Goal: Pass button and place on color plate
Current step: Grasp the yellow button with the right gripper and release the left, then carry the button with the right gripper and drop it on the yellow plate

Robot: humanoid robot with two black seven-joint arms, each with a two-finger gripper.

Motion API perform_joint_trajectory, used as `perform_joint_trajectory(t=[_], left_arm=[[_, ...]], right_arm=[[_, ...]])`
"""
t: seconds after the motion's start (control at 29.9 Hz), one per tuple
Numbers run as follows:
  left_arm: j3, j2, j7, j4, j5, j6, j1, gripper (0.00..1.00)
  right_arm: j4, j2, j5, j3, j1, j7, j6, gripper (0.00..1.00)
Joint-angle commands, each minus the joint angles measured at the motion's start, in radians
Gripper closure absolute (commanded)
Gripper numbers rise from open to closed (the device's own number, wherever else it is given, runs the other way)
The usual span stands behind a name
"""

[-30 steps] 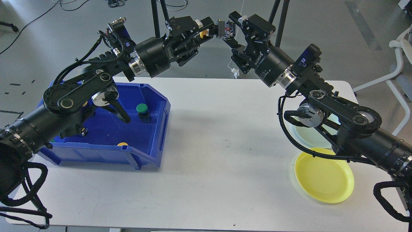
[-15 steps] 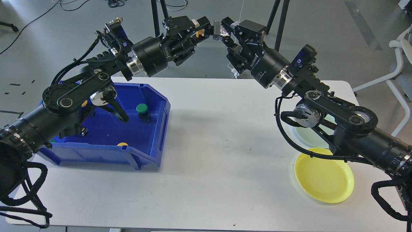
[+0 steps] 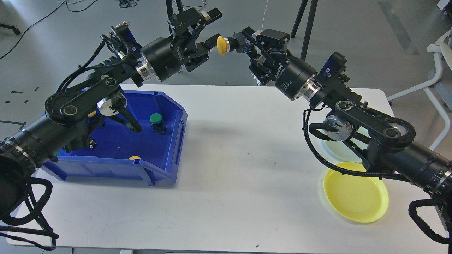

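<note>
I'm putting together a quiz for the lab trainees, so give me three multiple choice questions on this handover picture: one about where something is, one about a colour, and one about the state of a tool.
1. Where is the green button?
A. inside the blue bin
B. on the yellow plate
C. on the bare white table

2. What colour is the cap of the button held in the air?
A. red
B. yellow
C. green

3. How does the left tool stand?
A. shut on the button
B. open, fingers apart from the button
C. resting inside the bin

Answers:
1 A, it sits on the bin's floor near the right wall.
2 B, the round cap facing left is yellow.
3 B, its fingers are spread and clear of the cap, while the right tool grips the button's body.
</note>
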Motion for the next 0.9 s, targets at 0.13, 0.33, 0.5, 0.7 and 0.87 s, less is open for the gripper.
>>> perform_joint_trajectory(t=[0.13, 0.33, 0.5, 0.7, 0.87], left_arm=[[-0.005, -0.001, 0.0, 0.054, -0.131, 0.0, 0.009, 0.01], [-0.017, 0.0, 0.0, 0.06, -0.223, 0.0, 0.017, 0.01], [-0.193, -0.012, 0.0, 0.059, -0.25, 0.0, 0.094, 0.01], [-0.437, -0.06, 0.0, 0.013, -0.267, 0.0, 0.229, 0.01], [-0.431, -0.046, 0.0, 0.008, -0.261, 0.0, 0.229, 0.01]], right_arm=[[0.123, -0.225, 0.009, 0.113, -0.18, -0.011, -0.042, 0.97], [0.362, -0.596, 0.007, 0.152, -0.504, -0.023, -0.168, 0.97], [0.434, -0.763, 0.006, 0.14, -0.771, 0.032, -0.281, 0.98], [0.421, -0.773, -0.06, 0.043, -0.874, 0.028, -0.312, 0.97], [0.341, -0.735, -0.076, -0.007, -0.87, 0.022, -0.389, 0.91]])
